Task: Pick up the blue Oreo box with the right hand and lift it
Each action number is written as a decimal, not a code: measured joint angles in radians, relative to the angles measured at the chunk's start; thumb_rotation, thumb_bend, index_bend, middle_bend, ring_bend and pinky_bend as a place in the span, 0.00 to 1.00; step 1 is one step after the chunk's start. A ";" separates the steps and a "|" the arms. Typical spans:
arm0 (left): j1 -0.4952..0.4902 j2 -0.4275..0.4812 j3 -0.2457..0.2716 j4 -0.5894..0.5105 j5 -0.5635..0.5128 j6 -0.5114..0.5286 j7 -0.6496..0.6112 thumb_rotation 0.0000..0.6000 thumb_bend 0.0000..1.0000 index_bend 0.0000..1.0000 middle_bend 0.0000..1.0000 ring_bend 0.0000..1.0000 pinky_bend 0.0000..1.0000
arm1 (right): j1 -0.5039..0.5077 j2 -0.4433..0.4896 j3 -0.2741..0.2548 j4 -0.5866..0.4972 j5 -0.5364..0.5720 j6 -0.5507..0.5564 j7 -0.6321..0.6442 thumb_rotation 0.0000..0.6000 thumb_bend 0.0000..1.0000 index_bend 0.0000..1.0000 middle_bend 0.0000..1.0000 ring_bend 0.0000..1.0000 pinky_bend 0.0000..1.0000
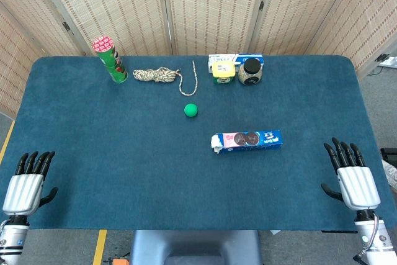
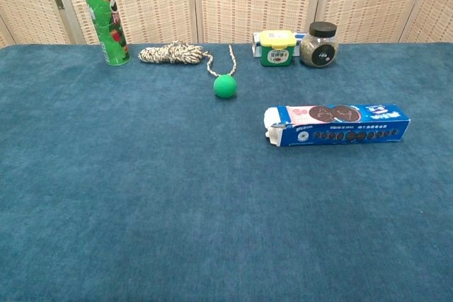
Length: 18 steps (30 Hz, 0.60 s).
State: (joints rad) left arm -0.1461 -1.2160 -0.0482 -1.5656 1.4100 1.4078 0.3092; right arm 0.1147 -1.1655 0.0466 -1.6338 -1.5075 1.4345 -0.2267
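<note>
Head and chest views of a two-armed robot at a blue-covered counter [image 1: 93, 153]. The blue Oreo box [image 1: 247, 140] lies flat on its long side, right of centre on the counter, its torn white end pointing toward the robot's left; nothing touches it. The right hand [image 1: 351, 175] rests at the near right edge of the counter, fingers extended and spread, holding nothing, and stands well apart from the box. The left hand [image 1: 26, 182] sits likewise released at the near left edge, fingers apart and empty. Neither hand appears in the chest view.

Along the far edge stand a green snack tube [image 1: 110, 59], a coil of braided rope [image 1: 162, 76], a yellow-lidded tub [image 1: 223, 70] and a black-lidded jar [image 1: 250, 71]; a green ball [image 1: 191, 110] lies between the rope and the box.

Progress, as judged from these views: no part of the task is yet done. The reach toward the box, the closing of the right hand around it, and the lift all remain.
</note>
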 measured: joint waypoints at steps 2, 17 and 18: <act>0.001 0.004 0.000 -0.001 -0.001 0.000 -0.004 1.00 0.30 0.06 0.13 0.08 0.05 | 0.007 -0.007 -0.004 0.016 -0.030 0.002 0.017 1.00 0.23 0.01 0.00 0.06 0.02; 0.004 0.016 -0.006 -0.010 -0.014 0.004 -0.024 1.00 0.30 0.06 0.13 0.09 0.05 | 0.254 0.015 0.091 0.054 0.158 -0.399 0.017 1.00 0.23 0.18 0.11 0.12 0.05; 0.004 0.016 -0.005 -0.010 -0.014 0.004 -0.023 1.00 0.30 0.06 0.13 0.09 0.05 | 0.274 0.012 0.099 0.062 0.177 -0.427 0.016 1.00 0.23 0.19 0.12 0.13 0.05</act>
State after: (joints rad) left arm -0.1419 -1.1997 -0.0534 -1.5752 1.3965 1.4118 0.2860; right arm 0.3883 -1.1537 0.1454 -1.5722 -1.3307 1.0074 -0.2110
